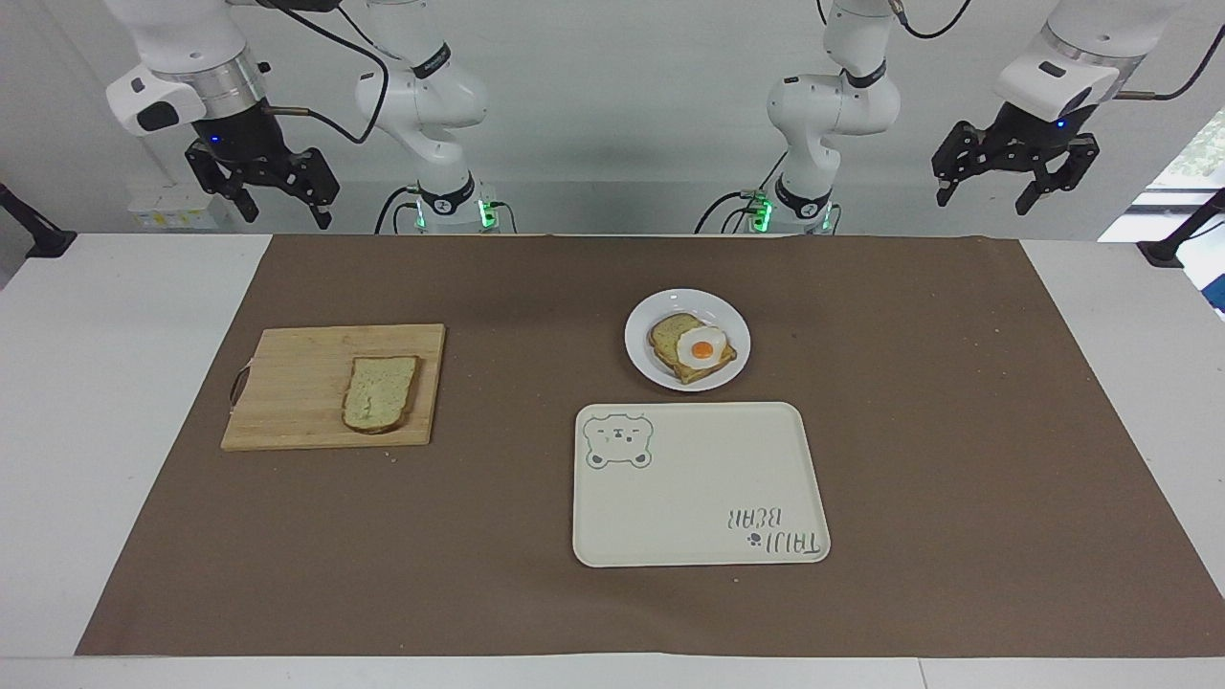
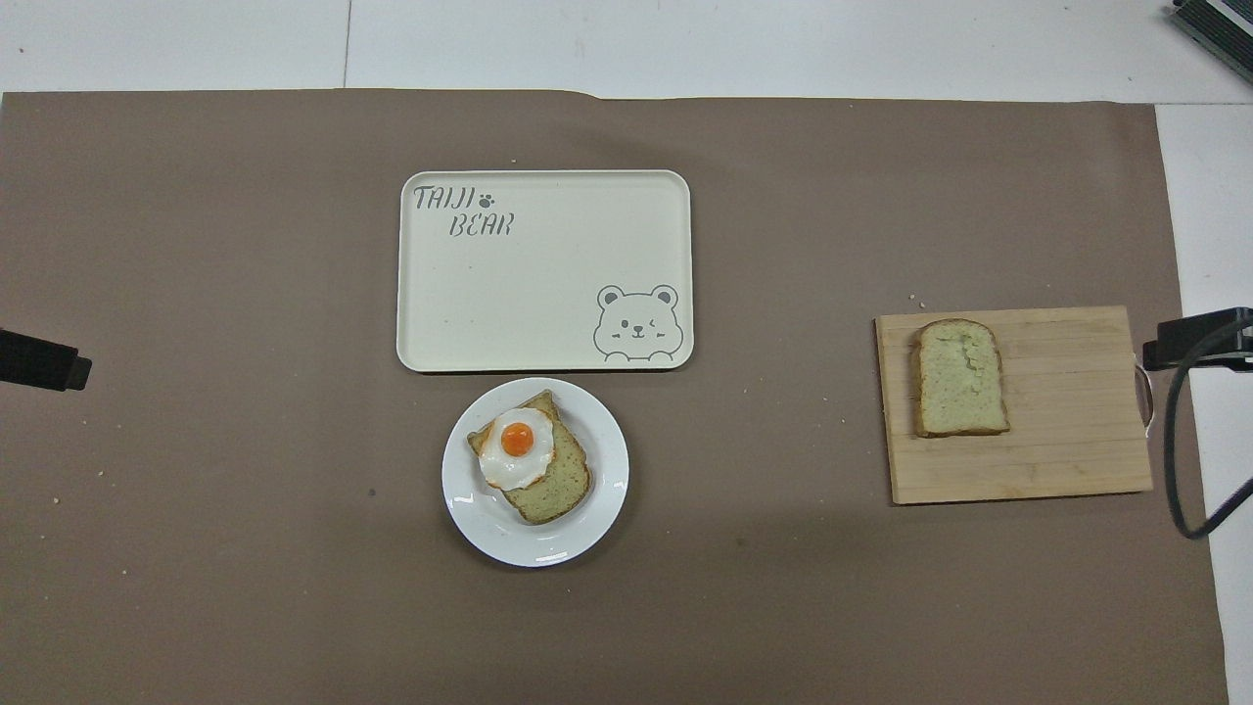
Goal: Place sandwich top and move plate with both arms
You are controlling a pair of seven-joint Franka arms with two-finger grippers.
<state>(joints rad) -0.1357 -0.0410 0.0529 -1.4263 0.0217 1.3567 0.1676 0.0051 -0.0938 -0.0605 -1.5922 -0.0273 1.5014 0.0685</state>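
Sandwich top (image 1: 380, 406) on cutting board (image 1: 297, 383); tray (image 1: 699, 498) beside plate (image 1: 642, 359); both grippers' fingers seemingly wide, empty.

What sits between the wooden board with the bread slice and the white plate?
Nothing but bare brown mat lies between the cutting board and the plate, clearest in the overhead view.

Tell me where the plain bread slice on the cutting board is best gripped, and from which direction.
Probably from straight above, jaws spanning the two long crust edges near the middle. The sandwich top lies flat on the wooden cutting board, so no side gives a way under it. Its long edges are straight and parallel, and bare board lies around it. The right gripper, open and raised at that end of the table, seems the natural choice.
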